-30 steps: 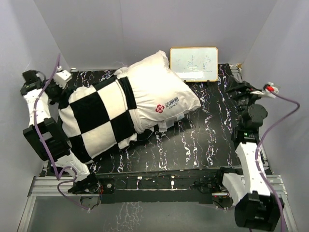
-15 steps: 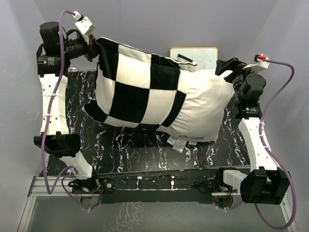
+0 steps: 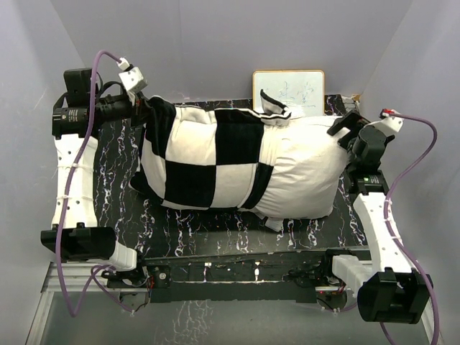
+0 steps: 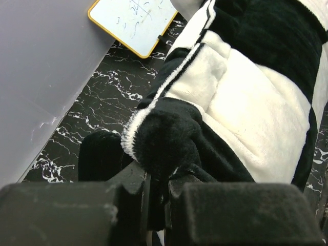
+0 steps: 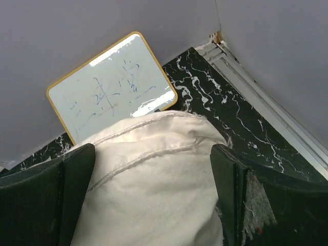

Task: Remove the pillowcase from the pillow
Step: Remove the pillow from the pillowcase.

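i'm working the pull-off step: the pillowcase (image 3: 208, 162) is covering roughly the left two thirds of the pillow (image 3: 302, 176), and the bare white end is sticking out to the right. my left gripper (image 4: 156, 190) is clamping a black corner of the cover at the far left, with plush bunching up just beyond its tips. my right gripper (image 5: 154, 205) is standing wide apart, and the pillow's bare end is sitting between its fingers (image 5: 48, 205) without being pinched. next, i'm judging, i'm needing to close the right jaws firmly on that white end, then draw the two arms apart so the cover is sliding off leftward. the whiteboard (image 3: 287, 95) is leaning just behind the pillow, so i'm keeping the pull low and sideways.
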Robot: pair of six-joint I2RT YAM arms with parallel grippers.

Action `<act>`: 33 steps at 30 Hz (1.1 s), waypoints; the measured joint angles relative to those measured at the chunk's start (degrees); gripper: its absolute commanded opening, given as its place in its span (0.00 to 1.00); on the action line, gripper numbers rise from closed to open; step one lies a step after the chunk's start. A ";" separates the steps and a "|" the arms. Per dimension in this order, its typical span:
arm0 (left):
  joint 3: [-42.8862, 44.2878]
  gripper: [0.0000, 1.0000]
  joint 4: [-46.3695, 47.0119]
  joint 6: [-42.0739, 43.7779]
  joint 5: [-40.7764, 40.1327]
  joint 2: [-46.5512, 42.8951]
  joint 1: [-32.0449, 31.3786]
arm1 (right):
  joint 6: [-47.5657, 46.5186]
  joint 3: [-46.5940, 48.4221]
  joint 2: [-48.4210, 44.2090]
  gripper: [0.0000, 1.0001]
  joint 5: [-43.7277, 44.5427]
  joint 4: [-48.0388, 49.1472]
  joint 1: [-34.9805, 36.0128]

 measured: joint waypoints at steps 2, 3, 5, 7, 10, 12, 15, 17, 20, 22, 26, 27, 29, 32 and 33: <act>-0.52 0.00 -0.76 1.29 0.02 -0.46 0.00 | 0.68 -1.73 -1.25 0.98 -0.17 -0.55 0.02; -0.79 0.00 -1.20 1.99 0.02 -0.72 0.00 | 1.25 -2.67 -1.79 0.98 -0.74 -0.48 0.00; -1.36 0.00 -1.84 3.28 -0.02 -1.31 0.00 | 2.16 -4.63 -2.64 0.99 -3.52 0.11 -0.02; -1.62 0.00 -2.80 4.50 -0.15 -1.70 0.00 | 3.48 -5.66 -2.51 0.98 -7.50 1.09 -0.37; -2.32 0.00 -3.87 6.58 -0.72 -2.21 0.00 | 6.69 -6.25 -0.72 0.98 -16.52 4.96 -0.94; -3.41 0.00 -4.31 8.00 -1.42 -2.62 0.00 | 10.45 -8.24 0.39 0.98 -24.09 10.67 -1.46; -6.34 0.00 -4.15 9.77 -2.95 -3.48 0.02 | 18.29 -12.46 2.16 0.98 -35.06 21.77 -1.92; -8.59 0.00 -3.96 10.99 -4.04 -3.76 0.02 | 24.37 -15.13 3.19 0.98 -41.20 29.77 -1.97; -11.58 0.00 -2.69 12.15 -5.14 -3.76 0.02 | 30.27 -17.97 3.41 0.98 -48.15 39.28 -1.53; -12.59 0.00 -2.03 12.46 -5.62 -3.76 0.02 | 31.19 -18.25 2.80 0.98 -51.74 41.27 -0.59; -12.83 0.00 -1.03 12.63 -6.40 -3.78 0.00 | 27.80 -18.27 -1.51 0.98 -57.61 39.26 2.36; -12.83 0.00 -0.87 12.72 -6.78 -3.80 0.00 | 25.97 -18.29 -2.93 0.98 -58.71 37.62 3.21; -12.87 0.00 -0.52 13.11 -7.56 -3.82 0.00 | 22.03 -18.62 -5.29 0.99 -60.41 34.12 4.59; -13.35 0.00 0.39 13.75 -8.39 -3.87 0.00 | 15.65 -19.41 -8.07 0.98 -61.75 28.70 6.60; -13.53 0.00 0.57 13.86 -8.50 -3.87 -0.02 | 13.40 -19.45 -8.31 0.98 -61.86 27.23 7.21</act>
